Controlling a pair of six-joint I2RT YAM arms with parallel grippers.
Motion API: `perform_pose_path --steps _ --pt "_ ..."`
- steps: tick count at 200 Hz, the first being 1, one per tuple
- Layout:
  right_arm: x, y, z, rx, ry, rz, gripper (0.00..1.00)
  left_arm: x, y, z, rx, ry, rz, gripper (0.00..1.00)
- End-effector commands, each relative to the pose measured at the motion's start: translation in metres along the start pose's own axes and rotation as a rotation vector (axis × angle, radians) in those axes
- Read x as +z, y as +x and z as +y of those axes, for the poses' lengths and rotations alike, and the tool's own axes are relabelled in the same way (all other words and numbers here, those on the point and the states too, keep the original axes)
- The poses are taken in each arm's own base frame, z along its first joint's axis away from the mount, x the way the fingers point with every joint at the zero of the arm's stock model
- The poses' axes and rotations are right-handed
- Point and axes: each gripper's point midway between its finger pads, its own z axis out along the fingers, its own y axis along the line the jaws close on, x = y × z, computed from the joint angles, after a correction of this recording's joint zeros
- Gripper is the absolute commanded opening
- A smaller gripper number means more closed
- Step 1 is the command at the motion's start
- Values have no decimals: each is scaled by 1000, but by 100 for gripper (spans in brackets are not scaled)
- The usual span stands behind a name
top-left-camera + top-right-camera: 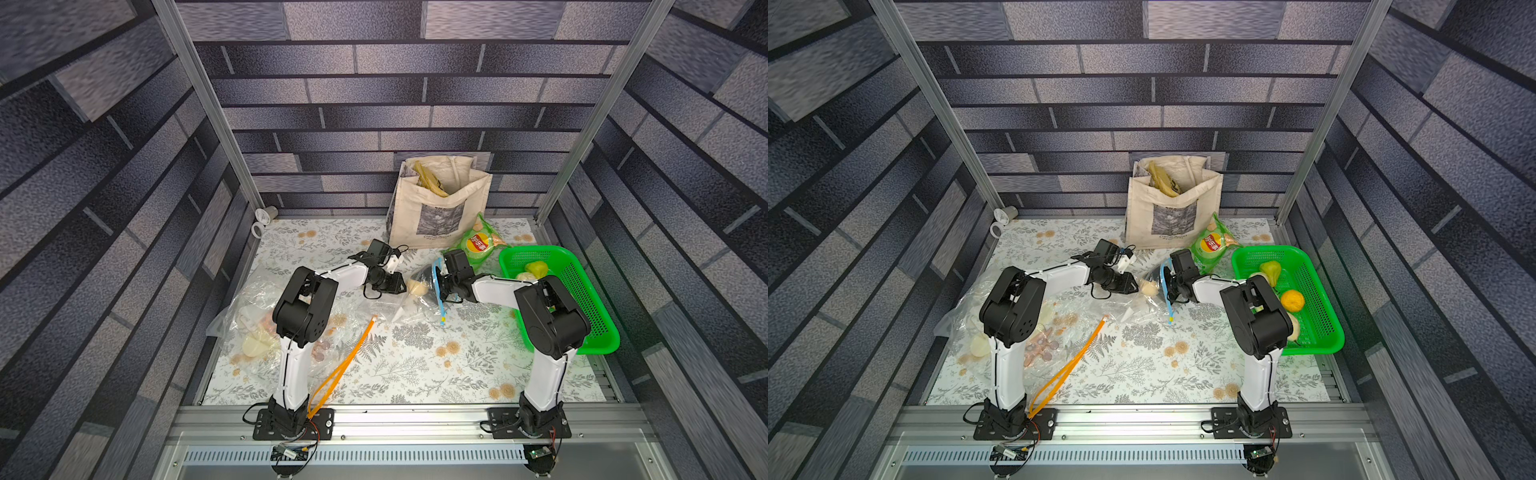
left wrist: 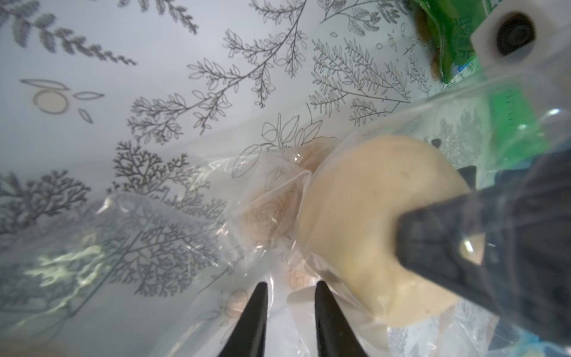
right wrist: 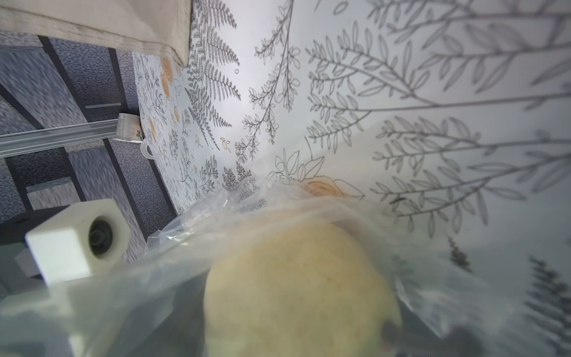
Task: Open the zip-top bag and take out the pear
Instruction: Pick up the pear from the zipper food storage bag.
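Observation:
The clear zip-top bag (image 1: pixel 409 309) with a blue zip strip (image 1: pixel 438 291) lies mid-table, its mouth towards my right arm. A pale yellow pear (image 1: pixel 417 286) (image 1: pixel 1148 286) sits inside it and shows large at the bottom middle of the right wrist view (image 3: pixel 296 293). My right gripper (image 1: pixel 434 284) reaches in through the mouth. One dark finger (image 2: pixel 432 241) lies against the pear (image 2: pixel 370 216) under the film, and the plastic blurs the other. My left gripper (image 2: pixel 290 293) (image 1: pixel 402 286) is closing on the bag's film at the closed end, beside the pear.
A green basket (image 1: pixel 598 316) holding fruit stands at the right edge. A green chips bag (image 1: pixel 478 243) and a cloth tote (image 1: pixel 436 208) are behind. Further clear bags with an orange zip strip (image 1: pixel 349 357) lie around the left arm. A cup (image 1: pixel 266 214) is at the back left.

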Motion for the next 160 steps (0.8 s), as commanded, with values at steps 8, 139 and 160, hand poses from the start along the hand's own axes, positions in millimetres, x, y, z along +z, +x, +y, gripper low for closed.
perform_pose_path --steps 8,139,160 --pt "-3 -3 1 -20 32 -32 73 2 0 -1 15 11 18 28" --pt "-134 47 -10 -213 -26 146 66 -7 24 63 -146 -144 39 25" --pt "-164 48 -15 -257 7 117 66 -9 23 66 -143 -151 40 25"
